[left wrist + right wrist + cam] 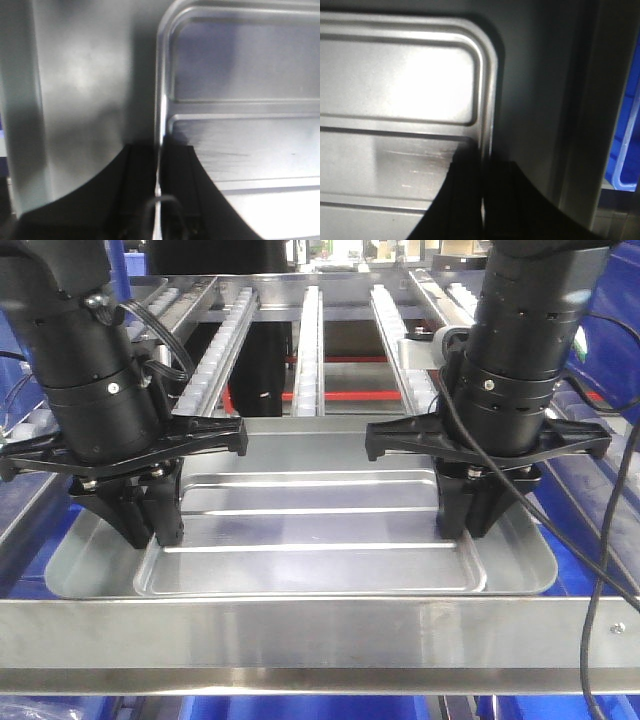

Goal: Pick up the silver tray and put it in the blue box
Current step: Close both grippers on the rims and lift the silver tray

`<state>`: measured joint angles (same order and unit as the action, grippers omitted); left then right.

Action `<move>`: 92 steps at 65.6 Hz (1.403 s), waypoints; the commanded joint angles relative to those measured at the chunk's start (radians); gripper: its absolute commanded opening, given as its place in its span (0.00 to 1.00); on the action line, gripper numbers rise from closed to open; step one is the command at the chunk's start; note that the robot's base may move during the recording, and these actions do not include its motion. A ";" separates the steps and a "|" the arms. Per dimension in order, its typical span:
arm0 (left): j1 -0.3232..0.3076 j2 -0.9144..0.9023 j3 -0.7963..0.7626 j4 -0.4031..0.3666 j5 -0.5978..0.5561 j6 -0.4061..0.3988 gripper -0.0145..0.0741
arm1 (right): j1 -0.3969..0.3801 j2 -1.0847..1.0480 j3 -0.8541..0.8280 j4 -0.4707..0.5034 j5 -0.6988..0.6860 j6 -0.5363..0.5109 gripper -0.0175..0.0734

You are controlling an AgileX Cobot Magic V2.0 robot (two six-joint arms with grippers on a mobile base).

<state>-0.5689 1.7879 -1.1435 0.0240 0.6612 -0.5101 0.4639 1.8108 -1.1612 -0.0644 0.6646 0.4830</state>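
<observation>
Exterior front-facing view alone takes in the whole layout: roller rack (318, 330) behind, steel shelf (300, 635) in front, and the silver tray (320, 525) lying flat in a larger grey tray between the left gripper (150, 535) and the right gripper (470, 530), its dull sunken panel crossed by two long ridges. The wrist views show the grip: each pair of black fingers (182, 165) pinches a side rim, one inside, one outside. Right wrist also catches the blue box (624, 150) beyond the shelf edge.
</observation>
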 commanded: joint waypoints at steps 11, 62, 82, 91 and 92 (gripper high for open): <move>-0.003 -0.037 -0.061 -0.004 0.008 -0.011 0.15 | -0.004 -0.045 -0.052 0.004 0.009 0.039 0.27; -0.243 -0.416 0.038 0.184 0.234 -0.352 0.15 | 0.170 -0.485 0.147 -0.121 0.178 0.349 0.27; -0.391 -0.479 0.145 0.232 0.260 -0.492 0.15 | 0.344 -0.608 0.244 -0.261 0.262 0.587 0.27; -0.391 -0.479 0.145 0.233 0.262 -0.492 0.15 | 0.377 -0.608 0.244 -0.279 0.252 0.598 0.27; -0.391 -0.479 0.145 0.233 0.262 -0.492 0.15 | 0.377 -0.608 0.244 -0.279 0.252 0.598 0.27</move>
<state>-0.9515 1.3433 -0.9729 0.2381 0.9400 -0.9887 0.8330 1.2329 -0.8913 -0.2904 0.9495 1.0658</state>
